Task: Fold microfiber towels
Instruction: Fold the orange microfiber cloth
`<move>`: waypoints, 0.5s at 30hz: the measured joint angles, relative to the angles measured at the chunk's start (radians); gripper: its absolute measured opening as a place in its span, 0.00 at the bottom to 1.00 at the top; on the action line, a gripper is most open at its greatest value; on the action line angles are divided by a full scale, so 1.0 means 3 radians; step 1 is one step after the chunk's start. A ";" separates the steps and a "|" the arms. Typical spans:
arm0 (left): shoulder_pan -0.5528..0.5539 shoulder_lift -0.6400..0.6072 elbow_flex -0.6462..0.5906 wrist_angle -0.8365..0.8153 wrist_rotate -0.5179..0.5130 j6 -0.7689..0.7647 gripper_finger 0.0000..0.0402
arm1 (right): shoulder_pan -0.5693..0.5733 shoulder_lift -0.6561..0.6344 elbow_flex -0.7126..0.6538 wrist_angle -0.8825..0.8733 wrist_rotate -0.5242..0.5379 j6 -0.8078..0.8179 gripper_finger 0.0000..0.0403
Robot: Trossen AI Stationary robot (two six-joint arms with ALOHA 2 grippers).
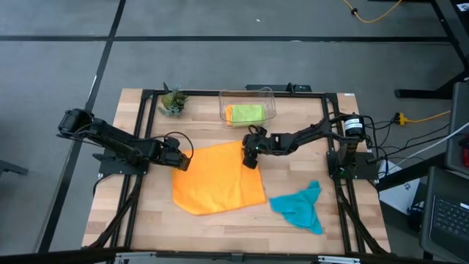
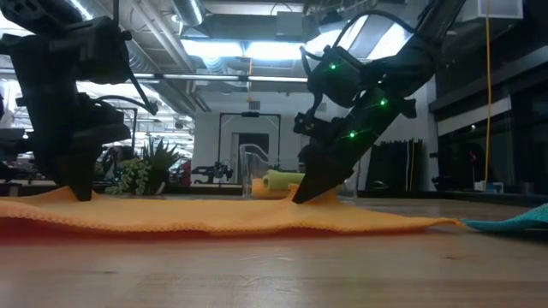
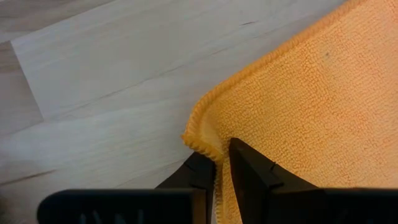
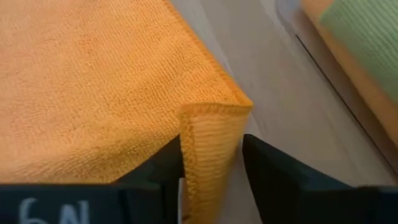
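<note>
Two grippers on orange towel [image 1: 216, 180] | left gripper [image 3: 219, 163] pinching corner | right gripper [image 4: 211, 152] half-open, straddling corner fold

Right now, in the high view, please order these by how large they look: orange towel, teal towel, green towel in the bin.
1. orange towel, spread flat, clearly largest.
2. teal towel, crumpled.
3. green towel, folded inside the clear bin, smallest.

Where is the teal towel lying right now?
In the high view the teal towel lies crumpled near the table's front edge on the right arm's side, just right of the spread orange towel and apart from both grippers.
</note>
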 joint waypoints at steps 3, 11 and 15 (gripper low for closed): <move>0.0000 0.0000 0.0000 0.0001 0.0001 -0.0001 0.11 | -0.0003 -0.0001 -0.0001 0.0036 0.0000 -0.0005 0.33; 0.0000 0.0000 0.0000 0.0001 -0.0007 0.0041 0.11 | -0.0003 -0.0001 -0.0004 0.0060 0.0000 -0.0016 0.19; -0.0017 0.0000 0.0000 0.0002 -0.0092 0.0289 0.08 | -0.0003 -0.0001 -0.0004 0.0060 0.0002 -0.0034 0.04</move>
